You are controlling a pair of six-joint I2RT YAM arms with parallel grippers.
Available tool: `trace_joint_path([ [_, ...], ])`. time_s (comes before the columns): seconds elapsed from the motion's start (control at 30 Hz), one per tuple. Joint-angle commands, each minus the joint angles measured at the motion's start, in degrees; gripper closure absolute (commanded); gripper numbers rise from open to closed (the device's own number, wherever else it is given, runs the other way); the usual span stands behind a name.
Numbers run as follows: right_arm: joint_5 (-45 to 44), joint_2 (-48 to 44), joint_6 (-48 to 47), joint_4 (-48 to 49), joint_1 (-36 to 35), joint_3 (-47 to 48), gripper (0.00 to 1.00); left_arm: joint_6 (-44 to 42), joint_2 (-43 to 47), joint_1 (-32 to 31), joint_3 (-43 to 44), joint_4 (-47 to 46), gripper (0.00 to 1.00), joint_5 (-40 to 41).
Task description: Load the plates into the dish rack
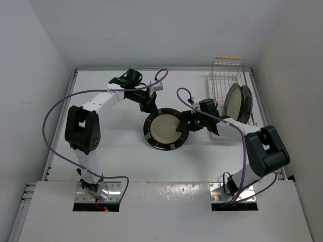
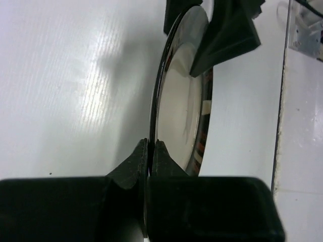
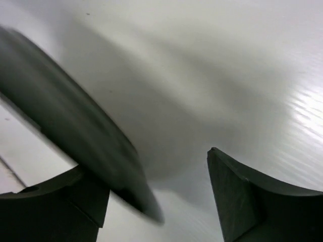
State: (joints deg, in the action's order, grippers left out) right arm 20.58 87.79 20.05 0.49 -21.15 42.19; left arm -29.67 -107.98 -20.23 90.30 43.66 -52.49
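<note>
The cream plate with a dark rim bearing pale blocks is at the table's middle, held tilted. My left gripper is shut on its far-left rim; in the left wrist view the jaws pinch the thin edge and the plate runs away edge-on. My right gripper is open at the plate's right rim. In the right wrist view the blurred dark plate edge lies between the spread fingers, close to the left one. The white wire dish rack stands at the back right.
Two plates stand on edge in the rack: a cream one with a dark rim and another just right of it. A wooden handle tops the rack's far end. White walls enclose the table on three sides.
</note>
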Motion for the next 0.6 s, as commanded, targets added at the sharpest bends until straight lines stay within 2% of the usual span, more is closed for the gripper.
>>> trace_joint_path([
  [0.0, 8.3, 1.9, 5.3, 12.7, -0.8, -0.6, 0.29, -6.5, 1.4, -0.5, -2.1, 3.1, 1.00, -6.2],
  [0.03, 10.5, 2.1, 7.9, 16.5, -2.1, -1.4, 0.39, -7.1, 2.0, -0.5, -2.1, 3.1, 1.00, -6.7],
  [0.13, 11.9, 2.0, 9.8, 22.8, -4.6, -2.5, 0.58, -7.1, 2.5, 0.7, -2.6, 3.1, 1.00, -7.8],
  [0.17, 11.0, 1.8, 10.3, 23.2, -5.4, -2.5, 0.81, -7.1, 2.5, 0.7, -2.6, 3.1, 1.00, -7.8],
  [0.23, 7.5, 0.4, 11.9, 23.9, -5.9, -2.6, 1.00, -4.7, 2.5, 1.3, -1.0, 3.1, 1.00, -5.2],
  [0.27, 6.7, -2.1, 12.5, 24.0, -6.2, -2.6, 1.00, -2.6, 2.5, 1.3, -0.4, 2.0, 1.00, -3.4],
  [0.3, 5.8, -3.1, 12.7, 23.1, -6.4, -2.6, 1.00, 3.8, 2.5, 1.9, 1.1, 0.7, 1.00, -0.7],
  [0.33, 2.3, -4.3, 12.6, 22.1, -6.5, -2.4, 1.00, 7.0, 1.7, 1.9, 2.3, -1.0, 0.94, 6.6],
  [0.37, 0.6, -6.9, 11.4, 19.4, -6.6, -1.4, 1.00, 10.0, 1.2, 1.9, 3.9, -1.0, 0.72, 11.4],
  [0.4, -1.7, -9.7, 10.5, 15.8, -7.1, 0.1, 1.00, 16.2, 0.3, 2.6, 7.2, -1.0, 0.64, 17.0],
  [0.43, -8.5, -12.4, 8.5, 12.2, -7.3, 1.0, 1.00, 19.0, 0.3, 2.6, 9.1, -1.0, 0.50, 28.7],
  [0.53, -20.4, -17.4, 4.5, 5.9, -9.1, 8.1, 1.00, 23.8, -0.2, 6.1, 15.1, 2.1, 0.33, 39.2],
  [0.57, -22.9, -17.8, 2.6, 4.8, -9.2, 9.6, 1.00, 24.3, 0.7, 7.2, 15.9, 2.1, 0.33, 39.2],
])
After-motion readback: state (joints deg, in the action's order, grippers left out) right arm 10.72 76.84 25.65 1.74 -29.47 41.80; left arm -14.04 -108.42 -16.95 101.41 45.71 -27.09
